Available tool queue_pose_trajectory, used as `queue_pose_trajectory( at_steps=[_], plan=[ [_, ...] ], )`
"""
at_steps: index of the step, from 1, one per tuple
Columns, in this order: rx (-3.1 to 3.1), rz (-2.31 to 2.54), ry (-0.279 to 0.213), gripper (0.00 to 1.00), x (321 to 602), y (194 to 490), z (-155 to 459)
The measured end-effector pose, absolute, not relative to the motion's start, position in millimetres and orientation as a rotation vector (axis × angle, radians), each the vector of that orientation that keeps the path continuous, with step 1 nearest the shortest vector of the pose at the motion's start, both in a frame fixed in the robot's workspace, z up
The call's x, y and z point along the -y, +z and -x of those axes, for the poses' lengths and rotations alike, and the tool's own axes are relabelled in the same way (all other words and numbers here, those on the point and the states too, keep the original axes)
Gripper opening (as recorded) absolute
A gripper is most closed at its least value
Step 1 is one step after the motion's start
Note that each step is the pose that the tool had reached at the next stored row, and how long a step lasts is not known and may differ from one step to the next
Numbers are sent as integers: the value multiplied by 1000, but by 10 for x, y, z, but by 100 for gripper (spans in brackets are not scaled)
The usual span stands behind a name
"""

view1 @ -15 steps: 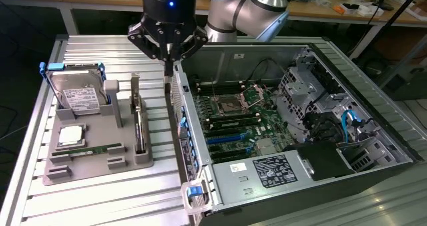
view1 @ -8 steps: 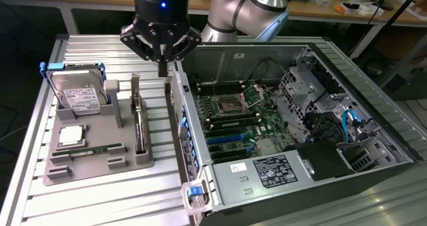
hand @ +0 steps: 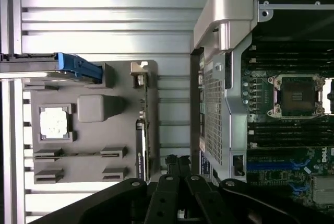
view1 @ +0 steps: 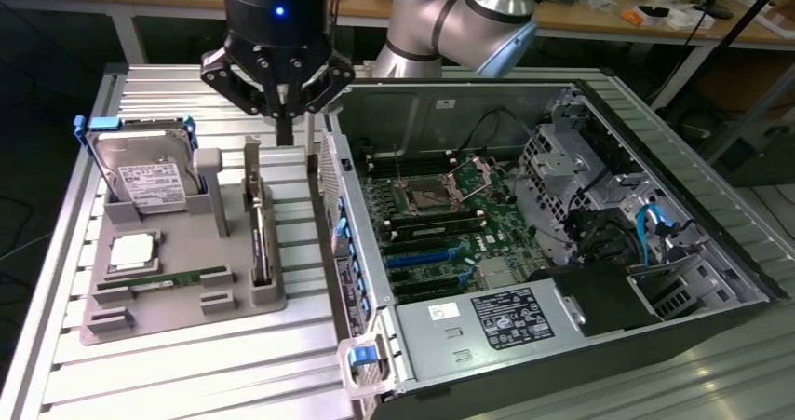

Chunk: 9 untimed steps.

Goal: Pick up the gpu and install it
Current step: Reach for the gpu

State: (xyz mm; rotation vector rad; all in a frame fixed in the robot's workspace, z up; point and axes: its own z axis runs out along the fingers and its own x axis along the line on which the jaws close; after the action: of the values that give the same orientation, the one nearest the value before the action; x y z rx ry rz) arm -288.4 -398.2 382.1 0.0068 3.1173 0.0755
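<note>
The gpu [view1: 260, 229] stands on its long edge in a slot of the grey holder [view1: 186, 301], black face upright, silver bracket at the far end. Seen from the wrist, the gpu [hand: 141, 145] is a thin dark strip in the holder [hand: 88, 130]. My gripper [view1: 286, 127] hangs high above the gap between the card and the computer case, with its fingers pressed together and nothing held. In the wrist view the gripper [hand: 177, 162] sits beside the card's near end, apart from it.
The open computer case [view1: 584, 113] lies at the exterior view's right, its motherboard [view1: 448, 224] and power supply [view1: 497, 319] exposed. The holder also carries a hard drive [view1: 149, 176], a processor [view1: 133, 252] and a memory stick [view1: 168, 278]. Ribbed metal table [view1: 186, 373] lies all around.
</note>
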Motion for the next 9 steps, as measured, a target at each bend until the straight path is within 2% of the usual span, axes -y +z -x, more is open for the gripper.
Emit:
queue_pose_trajectory(
  at_steps=[9],
  plan=[
    [-3117, -7, 76, 11, 3981, 3808, 3303]
  ],
)
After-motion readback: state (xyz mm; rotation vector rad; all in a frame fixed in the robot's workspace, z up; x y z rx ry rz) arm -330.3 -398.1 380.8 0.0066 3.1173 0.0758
